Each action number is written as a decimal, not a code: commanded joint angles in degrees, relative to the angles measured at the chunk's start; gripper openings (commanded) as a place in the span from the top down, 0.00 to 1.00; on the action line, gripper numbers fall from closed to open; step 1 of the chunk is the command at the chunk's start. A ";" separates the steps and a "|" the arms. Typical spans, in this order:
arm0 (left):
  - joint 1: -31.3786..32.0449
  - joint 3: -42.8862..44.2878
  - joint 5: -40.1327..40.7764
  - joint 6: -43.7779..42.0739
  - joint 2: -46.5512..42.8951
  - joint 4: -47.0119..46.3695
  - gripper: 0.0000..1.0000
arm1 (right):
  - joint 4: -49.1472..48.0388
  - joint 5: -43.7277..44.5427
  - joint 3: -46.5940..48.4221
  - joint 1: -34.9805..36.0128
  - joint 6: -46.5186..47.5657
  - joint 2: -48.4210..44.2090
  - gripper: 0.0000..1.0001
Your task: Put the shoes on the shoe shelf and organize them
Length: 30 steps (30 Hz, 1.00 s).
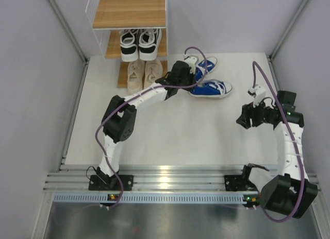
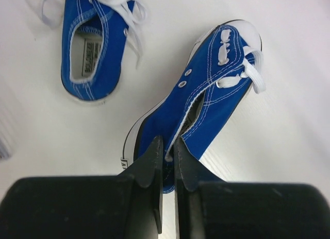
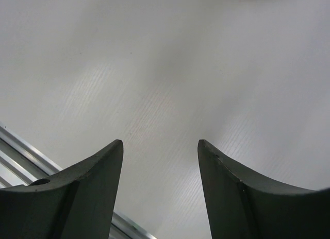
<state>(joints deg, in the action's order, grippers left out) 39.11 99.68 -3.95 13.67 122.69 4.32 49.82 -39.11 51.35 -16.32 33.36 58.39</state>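
My left gripper [image 2: 167,149] is shut on the heel-side collar of a blue shoe [image 2: 206,105], which is tipped on its side with its white toe pointing away. The other blue shoe [image 2: 90,48] lies apart on the table. From above, the left gripper [image 1: 190,82] sits at the heel of the nearer blue shoe [image 1: 212,88], with its mate [image 1: 208,64] just behind. The shoe shelf [image 1: 129,12] stands at the back; the black-and-white pair [image 1: 139,44] is on its middle board and the beige pair [image 1: 144,74] on the lowest. My right gripper [image 3: 161,146] is open over bare table.
Grey walls close in both sides, and the shelf's top board is bare. The right gripper [image 1: 243,118] hovers at mid-right, away from the shoes. An aluminium rail [image 1: 170,177] runs along the near edge by the arm bases.
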 commanded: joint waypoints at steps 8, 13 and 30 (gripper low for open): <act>1.14 -18.62 -6.51 12.60 -23.36 -5.64 1.00 | -4.91 -0.35 -0.46 -2.93 -3.66 -5.04 0.39; 1.76 -26.98 -6.34 13.92 -29.87 -5.72 1.00 | -5.00 -1.75 -0.20 -3.19 -4.62 -5.39 0.39; 2.89 -56.17 1.84 12.79 -46.58 -7.92 1.00 | -6.05 -4.39 -0.55 -3.20 -5.94 -2.05 0.39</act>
<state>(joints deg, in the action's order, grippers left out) 40.99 45.34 -2.20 27.11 79.90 2.70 45.74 -41.67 51.03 -18.68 27.86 56.53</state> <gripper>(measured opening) 0.103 0.610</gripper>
